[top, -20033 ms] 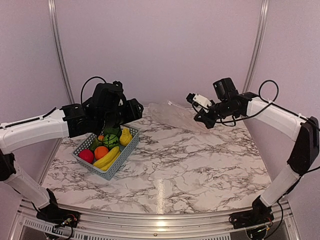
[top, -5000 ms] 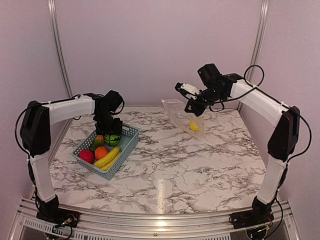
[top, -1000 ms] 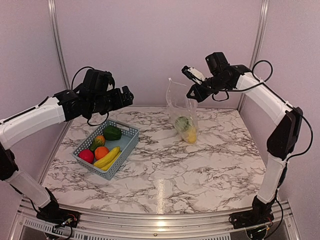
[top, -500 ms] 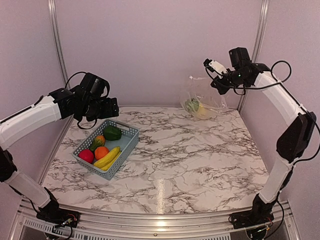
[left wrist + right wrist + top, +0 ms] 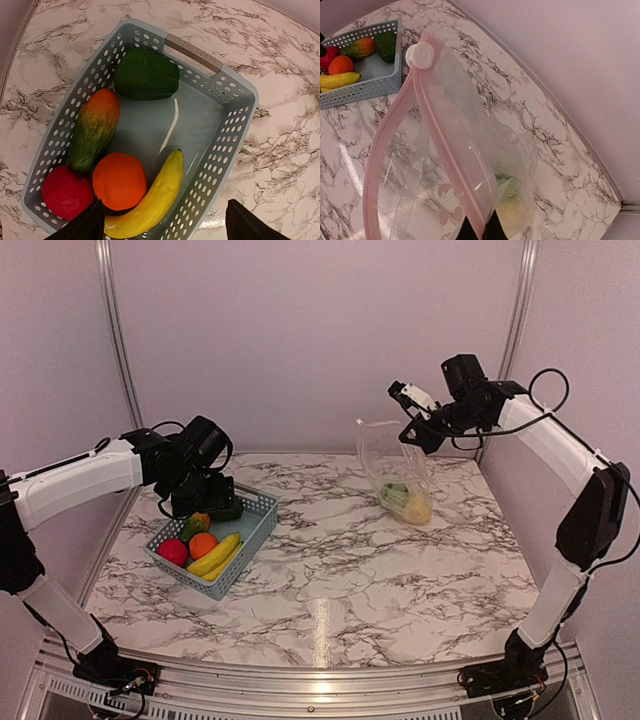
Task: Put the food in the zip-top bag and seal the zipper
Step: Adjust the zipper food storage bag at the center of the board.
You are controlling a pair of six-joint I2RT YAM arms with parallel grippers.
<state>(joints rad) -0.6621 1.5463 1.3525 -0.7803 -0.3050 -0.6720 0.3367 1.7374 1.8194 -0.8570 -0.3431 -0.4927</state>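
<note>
Nearest me the marbled table (image 5: pixel 340 590) lies bare in front. On its left side sits the blue-grey slotted basket (image 5: pixel 247 552), and five pieces of the food lie in it. The red apple (image 5: pixel 66 192) is in the near corner, with the orange (image 5: pixel 119 181) touching it and the yellow banana (image 5: pixel 152 200) curving along the orange's other side. Behind the apple lies the green-orange piece (image 5: pixel 93 128), against the side wall. The dark green piece (image 5: pixel 146 74) lies at the far end, just under the grey handle.

The left gripper (image 5: pixel 164 212) hangs over the near half of the basket. Its jaws are spread wide and hold nothing, and the orange and banana lie below the gap between them.

Farther back on the right, well apart from the basket, the zip-top bag (image 5: pixel 398 468) hangs from the right gripper (image 5: pixel 410 433), which is clenched on the bag's mouth edge. The bag droops toward the table, though I cannot tell whether its lower end rests there. The pinkish zipper (image 5: pixel 447 145) is parted, so the mouth gapes, and the round slider (image 5: pixel 420 54) sits at one end of the strip. Low inside the bag a green fruit (image 5: pixel 506 189) and a yellow fruit (image 5: pixel 516 216) lie together
</note>
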